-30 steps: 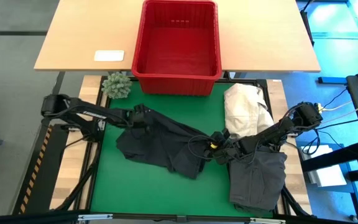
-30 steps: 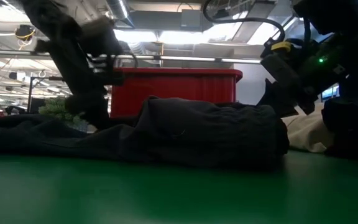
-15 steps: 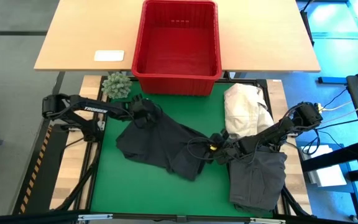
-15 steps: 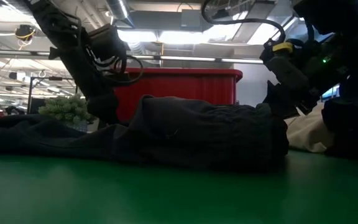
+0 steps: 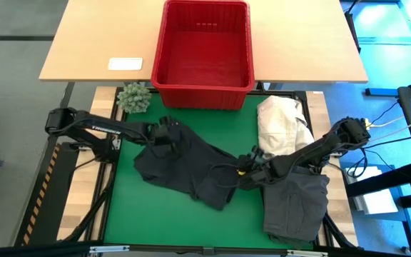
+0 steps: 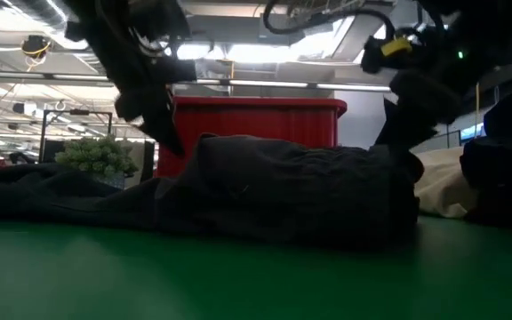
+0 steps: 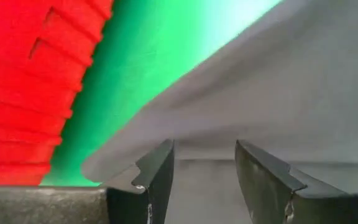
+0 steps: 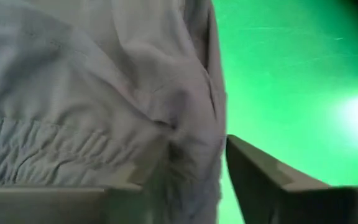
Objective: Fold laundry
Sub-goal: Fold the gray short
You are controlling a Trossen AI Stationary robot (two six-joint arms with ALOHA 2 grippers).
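The dark garment (image 5: 184,163) lies spread and rumpled on the green mat (image 5: 155,214), in front of the red basket (image 5: 203,50), and we see our two grippers at its opposite ends. Our left gripper (image 5: 164,133) sits at its corner nearest the basket, fingers (image 7: 157,177) parted with cloth between them. Our right gripper (image 5: 242,170) is at its right edge with cloth bunched between its fingers (image 8: 263,180), beside the cream cloth heap (image 5: 280,127) and a second dark garment (image 5: 295,203); whether it grips we cannot tell.

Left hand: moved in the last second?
Yes. In the high view the left hand first went toward the red basket, then back a little; it is now slightly nearer the basket than at the start, on the dark garment.
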